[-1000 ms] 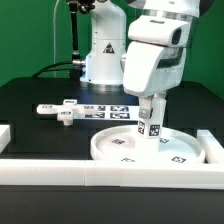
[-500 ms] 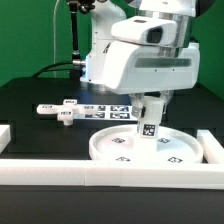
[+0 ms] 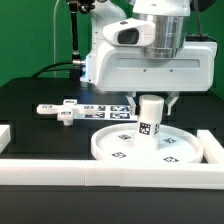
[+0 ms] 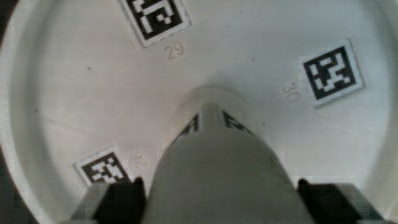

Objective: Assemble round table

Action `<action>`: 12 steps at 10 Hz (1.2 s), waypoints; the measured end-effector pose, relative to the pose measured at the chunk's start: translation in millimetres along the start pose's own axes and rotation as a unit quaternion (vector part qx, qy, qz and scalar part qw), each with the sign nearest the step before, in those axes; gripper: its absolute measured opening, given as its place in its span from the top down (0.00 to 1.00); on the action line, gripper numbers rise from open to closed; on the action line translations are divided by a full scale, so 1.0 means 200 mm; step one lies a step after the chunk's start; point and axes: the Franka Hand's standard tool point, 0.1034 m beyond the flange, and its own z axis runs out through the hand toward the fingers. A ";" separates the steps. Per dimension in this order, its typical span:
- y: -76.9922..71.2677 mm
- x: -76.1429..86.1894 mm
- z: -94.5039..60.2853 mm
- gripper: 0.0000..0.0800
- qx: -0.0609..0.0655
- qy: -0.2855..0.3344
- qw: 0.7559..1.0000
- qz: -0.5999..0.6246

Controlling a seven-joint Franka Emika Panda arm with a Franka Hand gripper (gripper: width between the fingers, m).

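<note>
The short thick cylinder (image 3: 151,120) stands upright on the large rimmed round disc (image 3: 120,150), near its middle. My gripper (image 3: 152,101) is shut on the cylinder's upper end, with one finger on either side. In the wrist view the cylinder (image 4: 222,150) runs down to the disc (image 4: 71,90), which shows several square tags, and my gripper (image 4: 222,197) has dark fingers (image 4: 121,200) pressed against both flanks. The flat cross-shaped piece (image 3: 60,111) lies on the black table toward the exterior view's left, apart from the disc.
The marker board (image 3: 105,110) lies flat behind the disc. Long white border bars run along the front (image 3: 100,170), with ends on the left (image 3: 6,134) and right (image 3: 212,148). The robot base (image 3: 105,55) stands at the back.
My wrist has turned about its vertical axis with the cylinder in the gripper. The cylinder has stayed at the same spot on the disc and now stands straighter.
</note>
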 end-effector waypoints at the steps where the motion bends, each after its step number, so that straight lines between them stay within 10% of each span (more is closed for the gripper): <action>1: 0.00 0.00 0.00 0.49 0.000 0.000 1.000 0.031; 5: 0.01 0.00 0.00 0.49 0.022 -0.002 0.981 0.192; 12: 0.00 0.02 0.00 0.49 0.055 -0.002 0.879 0.473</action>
